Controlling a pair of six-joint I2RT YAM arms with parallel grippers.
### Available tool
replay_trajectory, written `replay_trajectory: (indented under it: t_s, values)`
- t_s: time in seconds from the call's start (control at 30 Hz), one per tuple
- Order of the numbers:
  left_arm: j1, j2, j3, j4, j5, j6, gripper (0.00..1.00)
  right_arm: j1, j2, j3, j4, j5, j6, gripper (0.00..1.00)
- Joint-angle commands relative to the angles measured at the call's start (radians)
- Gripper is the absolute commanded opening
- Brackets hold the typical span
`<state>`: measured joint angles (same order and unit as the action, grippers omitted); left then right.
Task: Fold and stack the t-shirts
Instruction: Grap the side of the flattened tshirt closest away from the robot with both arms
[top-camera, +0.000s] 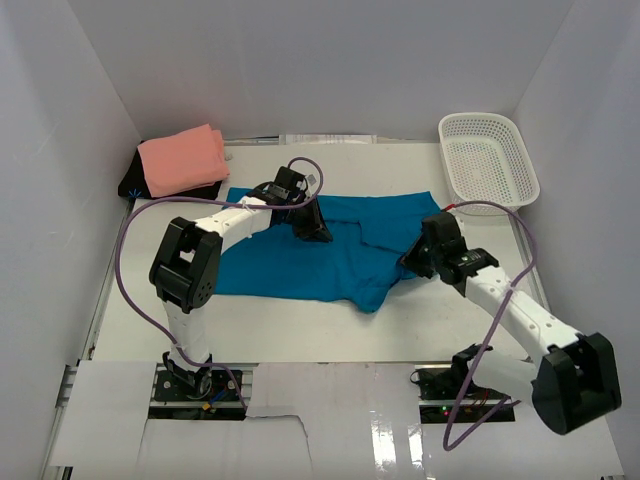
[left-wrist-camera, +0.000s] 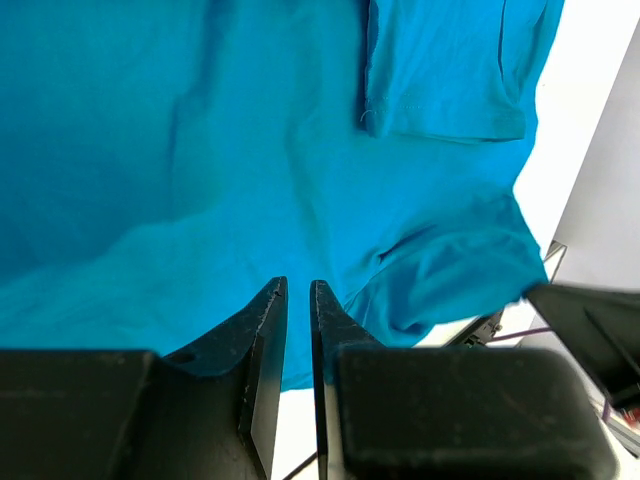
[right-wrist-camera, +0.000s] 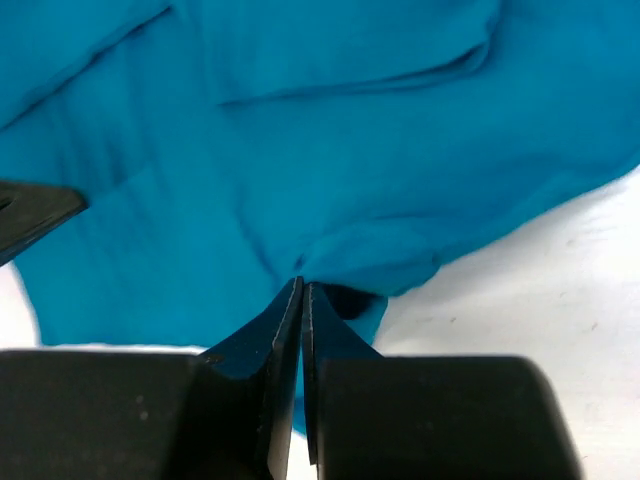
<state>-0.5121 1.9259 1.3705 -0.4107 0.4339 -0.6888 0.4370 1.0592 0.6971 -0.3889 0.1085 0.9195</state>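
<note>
— Teal-blue t-shirt (top-camera: 300, 265) spread flat under both pincers. Right gripper (right-wrist-camera: 302, 285)?
— Clenched on the shirt's edge, arm stretched low and forward. My left gripper (left-wrist-camera: 298, 288) hangs above the cloth, elbow raised, jaws a slit apart, nothing between.

Teal-blue t-shirt (top-camera: 300, 270) and salmon-pink t-shirt (top-camera: 183, 160) are plain; basket (top-camera: 487, 118) is white

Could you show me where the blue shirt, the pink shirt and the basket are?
blue shirt (top-camera: 300, 270): top view, middle of its spread body.
pink shirt (top-camera: 183, 158): top view, top of the folded bundle.
basket (top-camera: 487, 165): top view, its bare mesh floor.
</note>
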Motion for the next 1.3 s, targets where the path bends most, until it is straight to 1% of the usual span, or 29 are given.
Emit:
replay_trajectory:
  t_s: [0.0,0.07,0.13,0.2,0.37,0.5,0.53,0.57,0.63,0.67,0.73,0.77,0.87,1.0,1.07,1.27]
  values:
    - [0.006,-0.068,0.006,-0.002,0.003,0.011,0.26,-0.023,0.103,0.083,0.047,0.072,-0.123,0.08]
    - [0.006,-0.073,-0.001,0.0,0.003,0.009,0.26,-0.041,0.16,0.107,0.073,0.083,-0.146,0.08]
    - [0.006,-0.073,-0.002,0.001,0.003,0.008,0.26,-0.058,0.189,0.13,0.143,0.086,-0.185,0.08]
    - [0.006,-0.073,-0.004,0.001,0.005,0.006,0.26,-0.075,0.245,0.153,0.182,0.044,-0.209,0.08]
    - [0.006,-0.077,-0.007,0.0,0.005,0.008,0.26,-0.127,0.37,0.274,0.193,-0.026,-0.228,0.08]
    - [0.006,-0.079,-0.007,0.0,0.006,0.008,0.26,-0.172,0.433,0.308,0.222,-0.07,-0.226,0.08]
    - [0.006,-0.079,-0.008,0.0,0.006,0.008,0.26,-0.187,0.447,0.312,0.229,-0.085,-0.229,0.09]
    - [0.006,-0.079,-0.008,0.0,0.006,0.008,0.26,-0.198,0.484,0.321,0.225,-0.098,-0.243,0.18]
    - [0.006,-0.079,-0.01,0.001,0.008,0.008,0.26,-0.224,0.507,0.331,0.225,-0.186,-0.26,0.24]
    - [0.006,-0.079,-0.011,0.001,0.006,0.008,0.26,-0.227,0.509,0.326,0.223,-0.199,-0.268,0.27]
    - [0.006,-0.079,-0.014,0.001,0.006,0.008,0.26,-0.228,0.489,0.303,0.222,-0.202,-0.292,0.31]
    - [0.006,-0.077,-0.014,0.0,0.005,0.008,0.26,-0.227,0.458,0.292,0.22,-0.201,-0.298,0.34]
    - [0.006,-0.068,-0.011,0.001,0.005,0.008,0.26,-0.228,0.401,0.274,0.185,-0.208,-0.337,0.35]
    - [0.006,-0.054,0.002,0.001,0.009,0.005,0.26,-0.227,0.366,0.265,0.119,-0.266,-0.364,0.34]
    - [0.006,-0.045,0.015,0.003,0.014,0.003,0.26,-0.225,0.375,0.271,0.07,-0.27,-0.375,0.34]
    - [0.006,-0.042,0.024,0.003,0.012,-0.003,0.26,-0.225,0.433,0.254,0.041,-0.291,-0.395,0.33]
